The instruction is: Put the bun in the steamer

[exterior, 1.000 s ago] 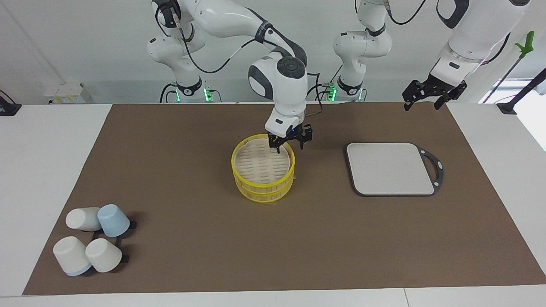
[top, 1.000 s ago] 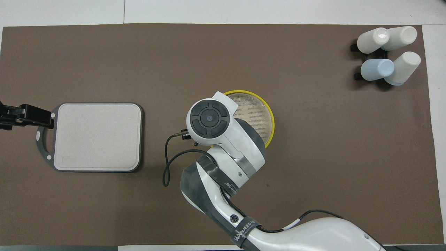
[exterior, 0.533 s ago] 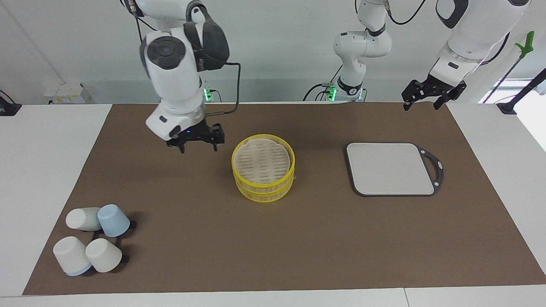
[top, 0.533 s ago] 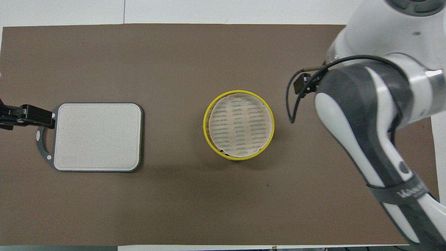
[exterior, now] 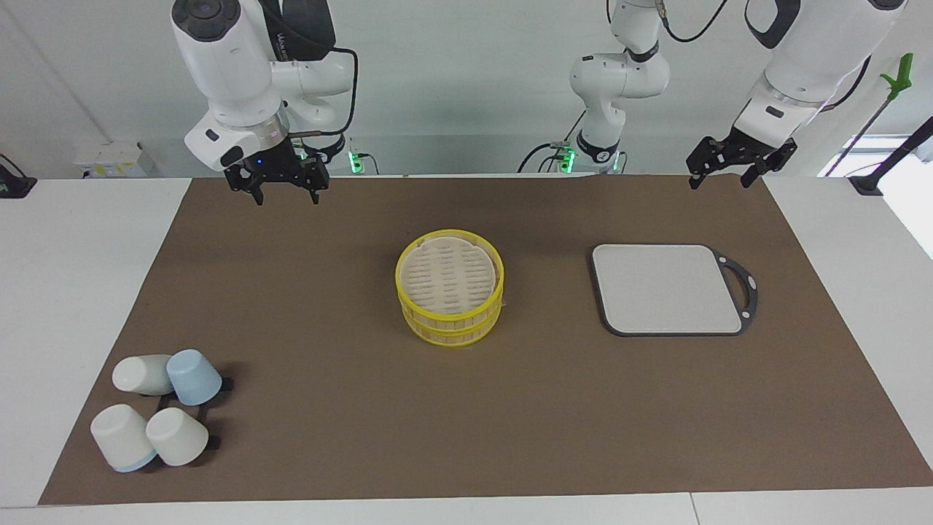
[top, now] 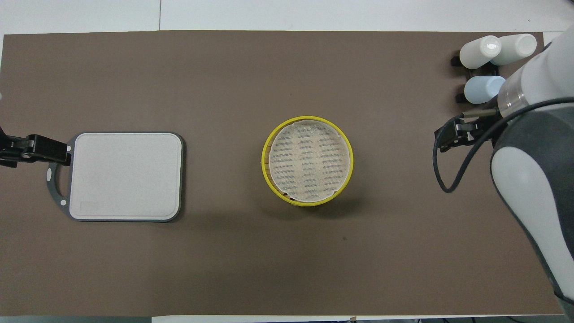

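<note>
The yellow steamer [exterior: 450, 292] stands in the middle of the brown mat as two stacked tiers. A pale slatted surface [top: 307, 159] lies across its top, level with the rim. The bun is not in view in either view. My right gripper [exterior: 286, 191] is open and empty. It hangs in the air over the mat, toward the right arm's end, well away from the steamer. My left gripper [exterior: 720, 177] is open and empty. It waits over the mat's end by the grey board; its tip shows in the overhead view [top: 31, 149].
A grey square board [exterior: 667, 288] with a dark handle lies on the mat toward the left arm's end. Several upturned white and pale blue cups [exterior: 157, 412] stand on a dark rack at the mat's corner farthest from the robots, toward the right arm's end.
My right gripper left the steamer's rim, rose and swung away toward the right arm's end. The steamer and my left arm have not moved.
</note>
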